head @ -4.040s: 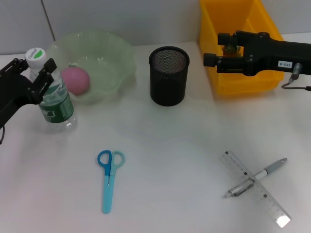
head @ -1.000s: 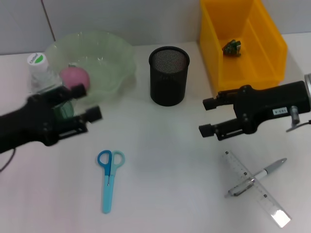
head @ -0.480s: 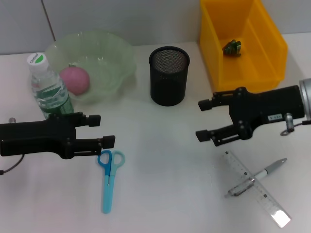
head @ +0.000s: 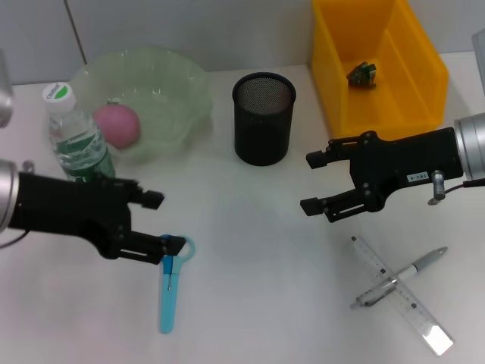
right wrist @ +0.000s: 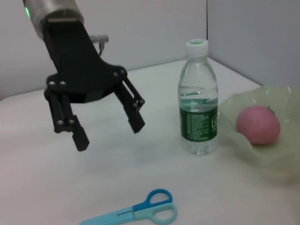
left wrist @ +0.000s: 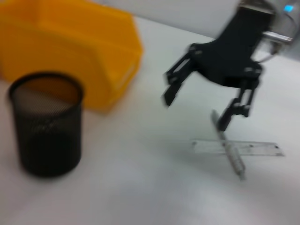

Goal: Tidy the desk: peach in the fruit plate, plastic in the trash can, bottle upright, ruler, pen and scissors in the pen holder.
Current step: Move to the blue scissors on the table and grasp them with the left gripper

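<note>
Blue scissors [head: 169,282] lie flat on the desk under the spread left gripper [head: 158,222], so a shallow pinch could skid them away; right gripper [head: 317,183] hovers spread near the ruler [head: 398,294].

Lab test bench: bare white table [head: 250,303], grey partition wall [head: 189,30].

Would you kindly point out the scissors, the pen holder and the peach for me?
scissors [head: 168,292], head view, on the light blue blades.
pen holder [head: 262,129], head view, on its black mesh wall.
peach [right wrist: 258,124], right wrist view, on its pink skin.
</note>
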Robot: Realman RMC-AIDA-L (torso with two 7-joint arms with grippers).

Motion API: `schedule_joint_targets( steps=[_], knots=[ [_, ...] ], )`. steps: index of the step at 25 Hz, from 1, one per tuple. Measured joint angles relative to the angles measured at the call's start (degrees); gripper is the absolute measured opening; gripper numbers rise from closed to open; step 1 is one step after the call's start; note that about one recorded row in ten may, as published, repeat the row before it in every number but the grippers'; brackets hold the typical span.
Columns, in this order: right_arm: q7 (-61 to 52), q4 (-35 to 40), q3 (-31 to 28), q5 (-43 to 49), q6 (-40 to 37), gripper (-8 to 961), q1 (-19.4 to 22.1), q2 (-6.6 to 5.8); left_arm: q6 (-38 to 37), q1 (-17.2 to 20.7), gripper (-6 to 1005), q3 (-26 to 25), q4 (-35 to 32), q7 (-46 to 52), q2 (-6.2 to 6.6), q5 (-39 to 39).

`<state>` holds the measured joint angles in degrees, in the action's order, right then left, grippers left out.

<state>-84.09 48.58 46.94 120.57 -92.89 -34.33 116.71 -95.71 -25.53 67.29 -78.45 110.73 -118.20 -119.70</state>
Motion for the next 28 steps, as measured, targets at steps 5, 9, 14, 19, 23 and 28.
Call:
schedule_joint_targets(
  steps=[5, 9, 14, 19, 23, 28],
  knots=[
    [-2.6, 0.2, -0.2, 0.1, -2.7, 830, 0.0, -0.36, -5.2, -9.0, 805, 0.4, -1.8, -3.4, -0.06, -2.8],
    [-2.4, 0.5, -0.4, -0.1, -4.7, 830, 0.2, -0.44, -6.7, -13.4, 804, 2.7, -4.1, -4.3, -0.3, -8.8],
    [-4.7, 0.8, -0.7, -0.5, -6.3, 829, 0.3, -0.82, -7.4, -18.0, 803, 9.1, -6.2, -7.8, -0.47, -14.3],
    [-7.6, 0.3, -0.8, -1.1, -6.8, 829, 0.2, -1.18, -6.1, -17.7, 802, 15.9, -7.1, -16.3, -0.64, -18.5],
    [-7.8, -1.9, -1.2, -1.1, -6.1, 829, -0.2, -1.19, -4.5, -17.2, 802, 20.8, -6.2, -20.5, -0.72, -23.0],
    [-7.8, -2.0, -1.0, -0.9, -6.2, 828, -0.2, -1.64, -4.3, -16.4, 801, 27.3, -6.9, -24.0, -0.85, -25.3]
  ],
)
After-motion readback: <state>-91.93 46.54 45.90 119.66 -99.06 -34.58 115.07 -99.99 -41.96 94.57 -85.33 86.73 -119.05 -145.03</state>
